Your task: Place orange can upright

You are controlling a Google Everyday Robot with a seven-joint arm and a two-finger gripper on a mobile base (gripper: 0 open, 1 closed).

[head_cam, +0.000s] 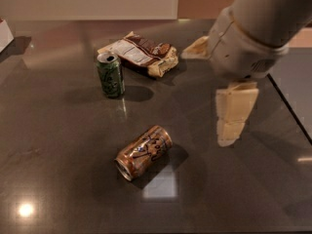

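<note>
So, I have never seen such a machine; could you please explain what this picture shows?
It is one view, looking down at a dark table; where the camera sits is not known. The pale bulky shape at the upper right is a robot arm. Its gripper, a two-finger hand, hangs open above the table's right part and holds nothing. On the table, the orange can lies on its side, a green can stands upright, and a crumpled snack bag lies behind it.

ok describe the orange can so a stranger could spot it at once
On the dark table, look at the front middle, left of the gripper hanging at right. The orange can lies on its side, shiny copper with dark scribbles; the green can behind stands upright.
</note>
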